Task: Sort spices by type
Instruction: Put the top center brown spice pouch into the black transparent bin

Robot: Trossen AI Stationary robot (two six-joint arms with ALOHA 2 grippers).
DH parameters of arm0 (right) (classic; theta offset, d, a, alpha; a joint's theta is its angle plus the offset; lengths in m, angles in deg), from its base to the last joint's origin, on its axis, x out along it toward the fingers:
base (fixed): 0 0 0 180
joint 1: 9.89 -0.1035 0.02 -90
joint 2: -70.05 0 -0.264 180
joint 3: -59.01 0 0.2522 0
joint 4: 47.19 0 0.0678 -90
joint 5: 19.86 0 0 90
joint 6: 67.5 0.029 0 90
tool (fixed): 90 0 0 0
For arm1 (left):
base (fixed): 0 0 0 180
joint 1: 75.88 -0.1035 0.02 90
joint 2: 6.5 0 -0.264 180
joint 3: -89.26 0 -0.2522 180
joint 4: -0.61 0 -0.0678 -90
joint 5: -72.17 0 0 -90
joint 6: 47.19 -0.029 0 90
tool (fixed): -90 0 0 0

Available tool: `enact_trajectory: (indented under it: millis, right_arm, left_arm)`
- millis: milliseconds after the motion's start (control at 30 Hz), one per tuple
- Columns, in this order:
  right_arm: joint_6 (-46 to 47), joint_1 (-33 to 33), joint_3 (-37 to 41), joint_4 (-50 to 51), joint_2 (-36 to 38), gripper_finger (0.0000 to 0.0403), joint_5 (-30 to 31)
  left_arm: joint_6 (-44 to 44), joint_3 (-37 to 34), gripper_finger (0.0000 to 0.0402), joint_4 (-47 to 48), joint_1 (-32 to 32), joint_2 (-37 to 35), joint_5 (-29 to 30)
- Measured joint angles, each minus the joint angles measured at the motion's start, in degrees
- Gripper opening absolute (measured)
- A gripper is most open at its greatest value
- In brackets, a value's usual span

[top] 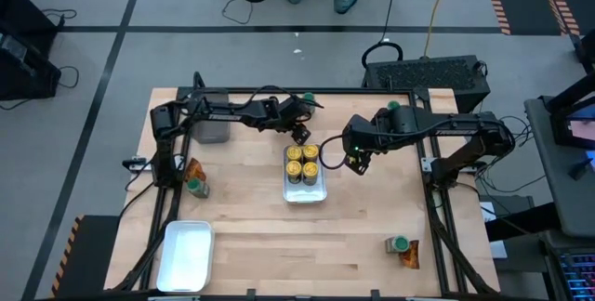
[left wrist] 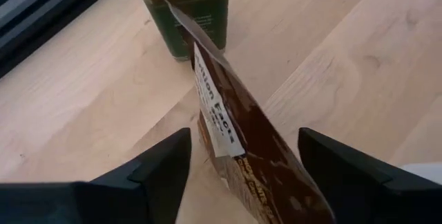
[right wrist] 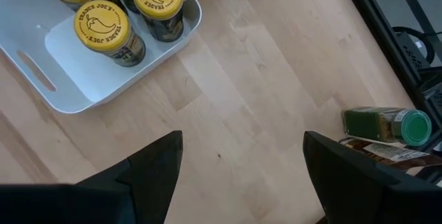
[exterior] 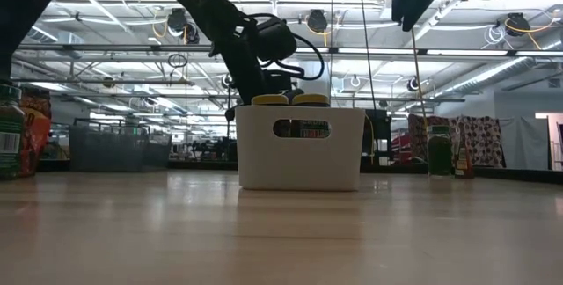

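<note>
Spices lie scattered: a white tray point(top: 319, 194) at the frame's centre holds four yellow-lidded jars point(top: 302, 163). Another white tray point(top: 186, 255) sits lower left, a dark bin point(top: 212, 126) upper left. The left gripper point(top: 299, 134), just above the centre tray, has its fingers spread around an orange-brown packet point(left wrist: 242, 148) before a green-lidded jar point(left wrist: 190, 10). The right gripper point(top: 357, 162), beside that tray's right edge, hangs spread and empty. One green-lidded jar and packet point(top: 195, 180) sit mid-left, another pair point(top: 403, 249) lower right.
</note>
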Motion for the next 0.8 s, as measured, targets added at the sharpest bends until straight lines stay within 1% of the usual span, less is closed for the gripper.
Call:
enact_trajectory:
  millis: [67, 133, 233, 333, 367, 400, 567, 633, 700, 800]
  right_arm:
    - [-0.4, 0.0, 0.0, 0.0, 0.0, 0.0281, 0.0]
    - [-0.6, 0.0, 0.0, 0.0, 0.0, 0.0281, 0.0]
    - [-0.8, 0.0, 0.0, 0.0, 0.0, 0.0281, 0.0]
    - [-0.8, 0.0, 0.0, 0.0, 0.0, 0.0281, 0.1]
    - [-0.8, 0.0, 0.0, 0.0, 0.0, 0.0281, 0.1]
    - [-0.8, 0.0, 0.0, 0.0, 0.0, 0.0281, 0.1]
    - [-0.5, 0.0, 0.0, 0.0, 0.0, 0.0281, 1.3]
    - [-0.4, 0.0, 0.0, 0.0, 0.0, 0.0281, 1.5]
    - [-0.6, 0.0, 0.0, -0.1, 0.0, 0.0281, 1.6]
    - [-1.1, 0.0, 0.0, -0.2, 0.0, 0.0281, 1.9]
  left_arm:
    - [-1.0, 0.0, 0.0232, -0.2, 0.0, -0.1, -0.4]
    - [-1.4, 0.0, 0.0193, -0.1, 0.0, -0.1, -1.2]
    - [-2.5, 0.0, 0.0122, -0.1, 0.0, -0.1, -3.2]
    - [-3.8, 0.0, 0.0039, -0.1, 0.0, -0.1, -4.6]
    - [-4.1, 0.0, 0.0022, 0.0, 0.2, -0.1, -5.1]
    - [-4.1, 0.0, 0.0014, 0.0, 0.3, -0.1, -5.4]
    - [-4.4, 0.0, 0.0007, 1.7, 0.4, -0.8, -5.6]
    - [-5.5, -0.1, 0.0005, 3.3, 0.4, -2.4, -5.5]
    - [-6.2, -0.1, 0.0004, 3.6, 0.4, -4.7, -4.2]
    - [-7.5, -0.1, 0.0004, 4.8, 0.4, -9.3, -2.9]
